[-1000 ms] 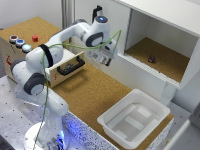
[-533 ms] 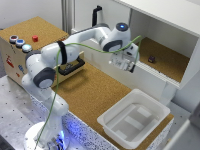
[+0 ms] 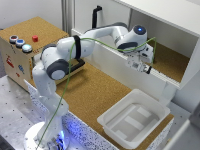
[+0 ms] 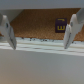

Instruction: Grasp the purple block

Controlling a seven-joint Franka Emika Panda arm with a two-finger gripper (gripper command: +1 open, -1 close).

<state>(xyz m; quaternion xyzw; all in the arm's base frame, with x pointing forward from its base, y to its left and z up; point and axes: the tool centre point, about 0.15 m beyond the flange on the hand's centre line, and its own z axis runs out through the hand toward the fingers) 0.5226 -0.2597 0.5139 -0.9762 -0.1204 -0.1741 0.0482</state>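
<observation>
One purple block (image 4: pixel 60 25) is recorded: a small dark cube, seen in the wrist view resting on the cork floor of a recessed compartment, close to the inner face of one end effector finger rather than centred in the gap. In the exterior view the block cannot be made out; it is presumably hidden behind the end effector.

Item, compartment (image 3: pixel 172 62): a white-walled recess with a cork floor, fronted by a raised white ledge (image 3: pixel 120 65). The ledge fills the lower part of the wrist view and lies between the camera and the block.

Item, end effector (image 3: pixel 140 66): jaws spread wide, nothing held. Both fingers (image 4: pixel 6 33) are visible in the wrist view, apart from the block. In the exterior view it hangs at the ledge, at the mouth of the compartment.

Item, surroundings: a white tray (image 3: pixel 134 120) on the cork worktop (image 3: pixel 95 92), and a box with round coloured buttons (image 3: pixel 22 42) at the exterior view's left. Neither is concerned in this step.

Handling note, offered as judgement: the approach appears unfinished. The ledge should be cleared first, then the end effector advanced further in and shifted sideways until the block is centred between the fingers. The descent should be stopped just short of the cork floor, and the jaws closed slowly, since so small a cube is easily nudged aside by one finger.
</observation>
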